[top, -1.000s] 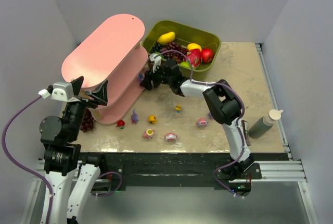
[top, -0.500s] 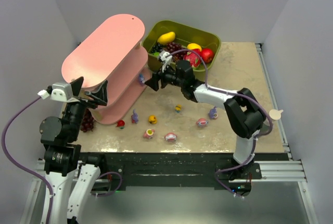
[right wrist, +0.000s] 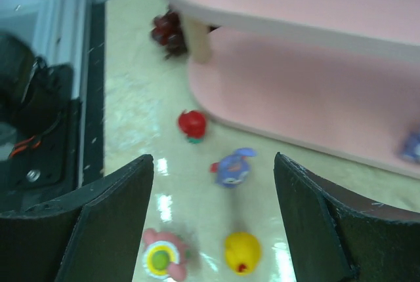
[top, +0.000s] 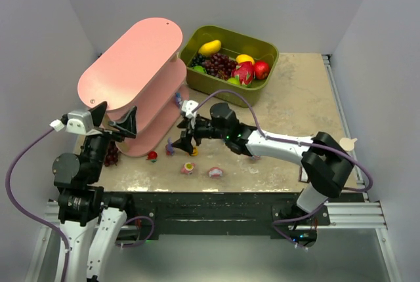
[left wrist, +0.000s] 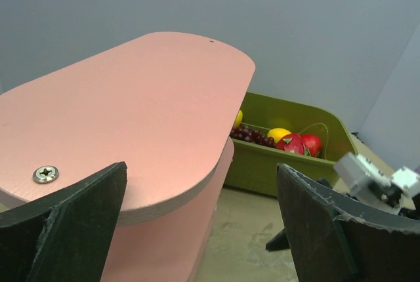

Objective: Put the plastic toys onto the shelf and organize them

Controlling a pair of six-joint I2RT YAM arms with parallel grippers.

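Observation:
The pink shelf [top: 131,65] stands at the left; its top board fills the left wrist view [left wrist: 118,111]. One purple toy [top: 177,99] sits on a lower tier, also at the right edge of the right wrist view [right wrist: 412,145]. My right gripper [top: 182,139] is open and empty, over the table toys. Between its jaws lie a purple toy [right wrist: 233,167], a yellow toy [right wrist: 241,252] and a pink flower toy [right wrist: 162,259]. A red toy [right wrist: 192,124] lies just beyond. Another pink toy [top: 214,172] lies near the front. My left gripper [top: 111,121] is open and empty beside the shelf's near end.
An olive bin [top: 259,46] of larger fruits stands behind the shelf, also in the left wrist view [left wrist: 289,157]. A dark grape bunch [top: 110,155] lies by the shelf's foot [right wrist: 168,31]. A bottle cap [top: 346,142] shows behind the right arm.
My right gripper left the purple toy on the shelf tier, pulled back and swung forward and up over the toys on the table. The left arm dropped slightly.

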